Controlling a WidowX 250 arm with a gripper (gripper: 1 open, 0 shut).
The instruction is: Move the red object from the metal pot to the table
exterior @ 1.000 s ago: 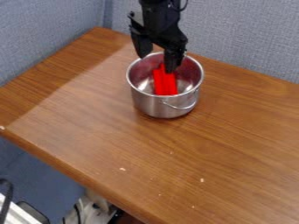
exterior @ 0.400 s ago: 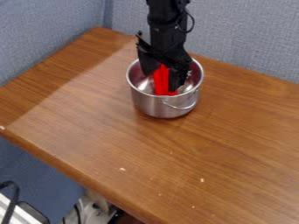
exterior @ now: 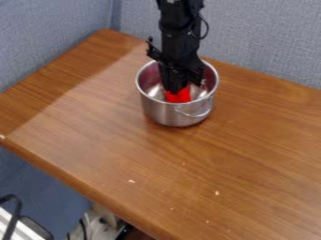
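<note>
- Red object (exterior: 181, 92): inside the metal pot (exterior: 177, 105), only a small red part visible low between the black fingers, the rest hidden by the gripper.
- Metal pot: upright on the table (exterior: 88, 103), toward the far side of it, round and shiny, with a small handle (exterior: 191, 113) on the wall facing the camera.
- Gripper (exterior: 178, 82): reaching down into the pot from above, pointing straight down, tips below the rim and at the red object.
- Jaws: drawn close together, narrow, closed on the red object as far as can be seen; exact contact of the pads not clear, too small and dark.
- Arm (exterior: 179, 23): black, coming down almost vertical from the top edge of the view, standing directly over the middle of the pot, wrist in line with the fingers, no visible tilt to either side.
- Red object not lifted: low in the pot, near the bottom, not above the rim.
- Table: brown wood grain, glossy, rounded edge at the near side, with a few small pale specks (exterior: 131, 179) on the near part, well apart from the pot.
- Behind the table: grey-blue wall (exterior: 51, 28); under the near edge, cables and pale things on the floor (exterior: 94, 227), blurred, not possible to name.
</note>
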